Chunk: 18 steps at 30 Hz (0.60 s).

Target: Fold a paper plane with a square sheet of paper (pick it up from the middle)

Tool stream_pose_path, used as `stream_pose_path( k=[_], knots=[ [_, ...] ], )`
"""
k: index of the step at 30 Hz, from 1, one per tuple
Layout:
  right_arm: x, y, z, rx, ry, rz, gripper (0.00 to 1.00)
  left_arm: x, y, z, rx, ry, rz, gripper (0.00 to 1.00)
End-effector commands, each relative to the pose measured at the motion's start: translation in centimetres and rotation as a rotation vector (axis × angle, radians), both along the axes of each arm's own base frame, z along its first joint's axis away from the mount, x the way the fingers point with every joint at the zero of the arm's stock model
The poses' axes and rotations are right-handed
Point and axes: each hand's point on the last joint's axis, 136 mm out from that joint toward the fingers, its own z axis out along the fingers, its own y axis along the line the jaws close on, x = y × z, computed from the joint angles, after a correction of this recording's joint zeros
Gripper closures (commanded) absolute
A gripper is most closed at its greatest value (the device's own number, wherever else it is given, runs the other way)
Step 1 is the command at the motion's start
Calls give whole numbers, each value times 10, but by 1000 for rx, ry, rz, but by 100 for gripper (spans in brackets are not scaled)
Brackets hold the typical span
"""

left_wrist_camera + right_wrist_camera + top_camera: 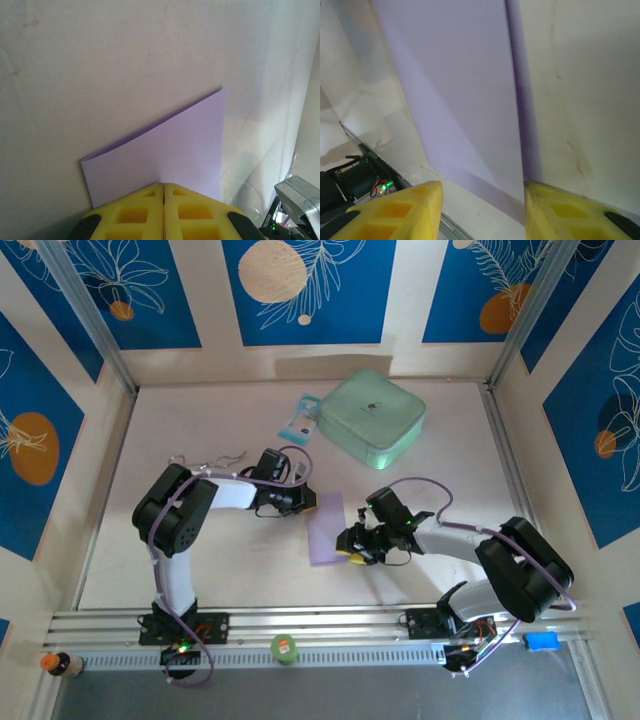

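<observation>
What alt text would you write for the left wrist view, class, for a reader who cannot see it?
A folded lavender sheet of paper lies on a pale table; the left gripper, yellow and shut, meets its near edge.

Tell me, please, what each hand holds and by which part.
The left hand, shut at the square sheet of paper's edge, may pinch or press it: cannot tell. The right hand, open astride its end, holds nothing.

Black-and-white arms (lilac cables); yellow fingers
</observation>
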Motion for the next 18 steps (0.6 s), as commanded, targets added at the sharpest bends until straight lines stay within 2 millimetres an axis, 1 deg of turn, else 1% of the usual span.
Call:
stream_pose_path(
  k=[1,4,8,15,18],
  knots=[
    [3,8,10,58,-26,17,56,-15,10,-26,47,88,2,91],
    [11,6,17,75,-73,10,56,-15,9,-24,44,84,2,90],
    [23,7,28,148,-106,25,56,-13,6,-21,31,78,-6,91],
    [37,13,30,188,-117,51,56,-10,3,-18,23,74,-15,90],
    [40,11,27,179,-109,57,57,-10,2,-16,19,72,-16,90]
  ],
)
